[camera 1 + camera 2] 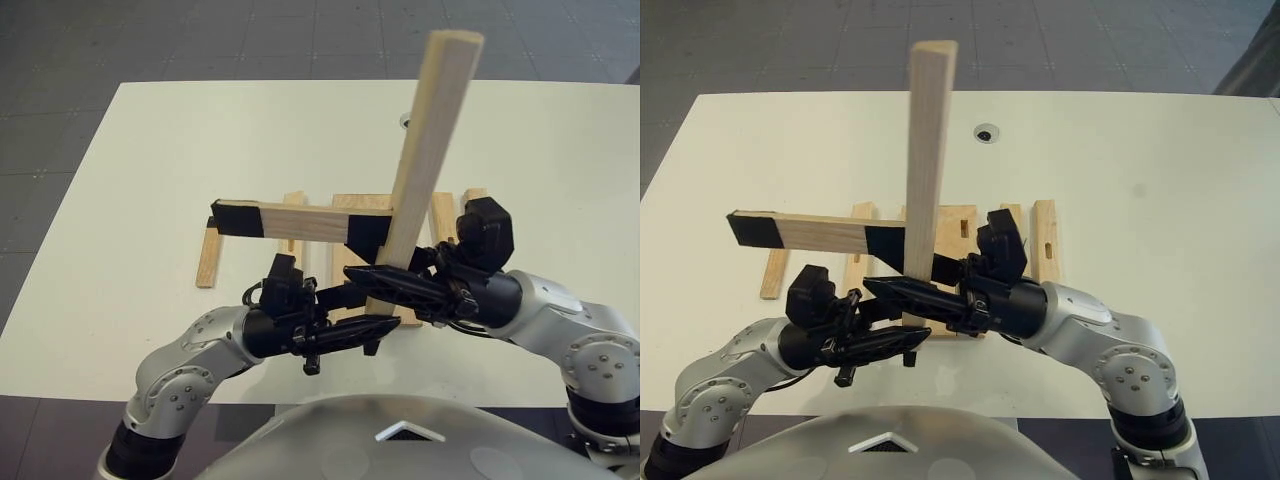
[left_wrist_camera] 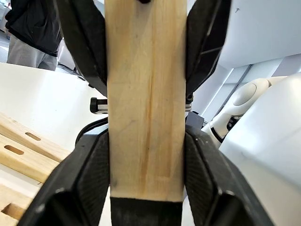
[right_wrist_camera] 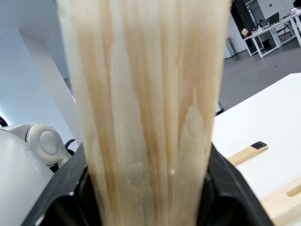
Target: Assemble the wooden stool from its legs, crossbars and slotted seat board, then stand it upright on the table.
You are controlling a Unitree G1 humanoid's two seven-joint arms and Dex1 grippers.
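Spanning most of the head view, the white table (image 1: 560,150) looked smooth and matt. Bare wood would probably slide on it.

The seat board (image 1: 962,220) lay flat near the table's front edge, behind the claws. It was pale, flat stock with small slots, stiff and likely the heaviest part. It would be best taken by its long edges.

The leg (image 1: 430,130) stood nearly upright over the board, tilted slightly, with its lower end in the claws. It was a long, square-cut pale softwood with fine straight grain. I judged it light and rigid but top-heavy when held so low, so a grip nearer its middle would steady it.

The crossbar (image 1: 305,222) ran level and off the table, black-banded at its free end and where it met the leg. I could not tell whether that joint was seated. A twist there might loosen it.

Three slotted pieces (image 1: 1044,240) lay beside the board, and a loose slat (image 1: 208,258) lay apart at the left.

The right claw (image 3: 148,188) was clamped on the leg's flat faces. The left claw (image 2: 146,141) was closed on the same leg just below, by a black band.
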